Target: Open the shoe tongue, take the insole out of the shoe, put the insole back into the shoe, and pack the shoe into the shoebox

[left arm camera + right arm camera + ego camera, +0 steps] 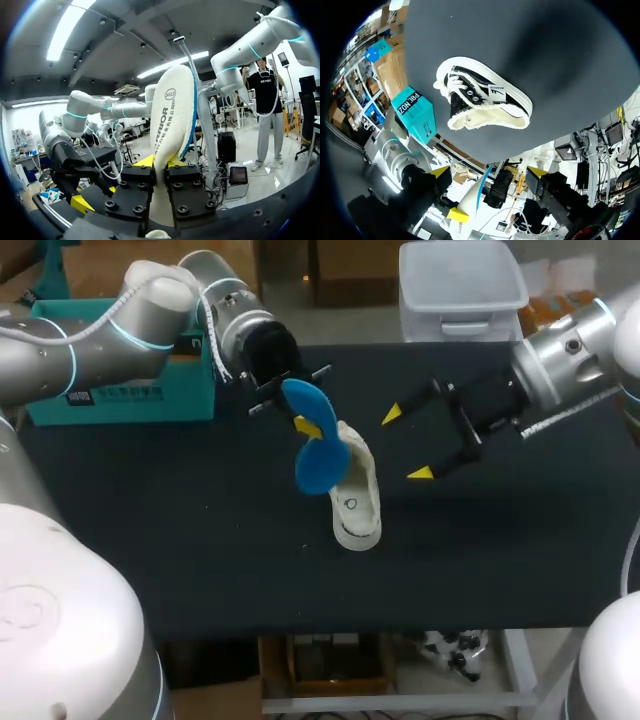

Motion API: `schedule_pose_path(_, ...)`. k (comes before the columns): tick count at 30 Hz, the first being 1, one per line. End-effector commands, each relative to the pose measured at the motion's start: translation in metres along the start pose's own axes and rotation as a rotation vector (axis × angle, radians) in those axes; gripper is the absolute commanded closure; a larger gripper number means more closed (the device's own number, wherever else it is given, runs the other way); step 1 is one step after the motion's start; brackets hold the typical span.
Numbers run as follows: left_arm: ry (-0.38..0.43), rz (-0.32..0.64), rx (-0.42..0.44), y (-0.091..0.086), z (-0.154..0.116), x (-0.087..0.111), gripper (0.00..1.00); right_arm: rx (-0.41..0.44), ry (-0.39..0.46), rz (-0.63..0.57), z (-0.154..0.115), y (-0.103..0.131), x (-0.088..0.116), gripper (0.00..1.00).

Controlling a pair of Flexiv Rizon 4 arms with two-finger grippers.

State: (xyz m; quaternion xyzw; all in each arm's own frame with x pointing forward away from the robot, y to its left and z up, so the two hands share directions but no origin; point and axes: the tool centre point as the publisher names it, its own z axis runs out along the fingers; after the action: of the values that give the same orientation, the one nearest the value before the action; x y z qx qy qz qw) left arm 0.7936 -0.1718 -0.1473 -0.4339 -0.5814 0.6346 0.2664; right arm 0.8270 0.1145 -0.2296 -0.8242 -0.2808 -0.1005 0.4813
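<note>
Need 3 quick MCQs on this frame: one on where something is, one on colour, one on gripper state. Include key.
1. Where is the insole?
A. in the left gripper, out of the shoe
B. inside the shoe
C. flat on the table

2. What colour is the shoebox?
A. red
B. teal
C. white

3. How is the right gripper?
A. shut on the shoe
B. shut on the insole
C. open, holding nothing

Key:
1 A: the left wrist view shows both fingers clamping the insole, which stands up from them.
2 B: the box behind the left arm is teal in the head view.
3 C: its yellow tips stand wide apart beside the shoe, with nothing between them.
</note>
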Motion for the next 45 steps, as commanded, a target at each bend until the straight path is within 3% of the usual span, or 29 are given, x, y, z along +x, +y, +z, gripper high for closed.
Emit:
schedule_pose_path(1, -0.097, 0.056, -0.166, -0.004, 0.021, 0.009, 1.0, 0.034, 0.023, 0.032, 0.006, 0.002, -0.002, 0.0)
schedule_pose_path(11, -0.147, 0.18, -0.295, 0.013, 0.029, 0.003, 1.0, 0.138, 0.066, 0.11, 0.024, -0.005, -0.005, 0.02)
schedule_pose_path(13, -0.155, 0.196, -0.308, 0.016, 0.03, 0.001, 1.0, 0.154, 0.068, 0.131, 0.028, -0.005, -0.006, 0.3)
schedule_pose_path(14, -0.169, 0.208, -0.325, 0.017, 0.03, 0.0, 1.0, 0.167, 0.077, 0.134, 0.029, -0.005, -0.007, 0.37)
schedule_pose_path(16, -0.179, 0.223, -0.336, 0.019, 0.031, -0.002, 1.0, 0.184, 0.082, 0.15, 0.033, -0.005, -0.008, 0.49)
schedule_pose_path(20, -0.175, 0.238, -0.342, 0.023, 0.031, -0.005, 1.0, 0.208, 0.097, 0.166, 0.04, -0.003, -0.009, 0.57)
schedule_pose_path(34, -0.134, 0.238, -0.322, 0.04, 0.032, -0.013, 1.0, 0.249, 0.125, 0.177, 0.047, -0.001, -0.001, 0.58)
schedule_pose_path(45, -0.14, 0.244, -0.31, 0.053, 0.029, -0.03, 1.0, 0.294, 0.146, 0.171, 0.05, -0.004, 0.0, 0.58)
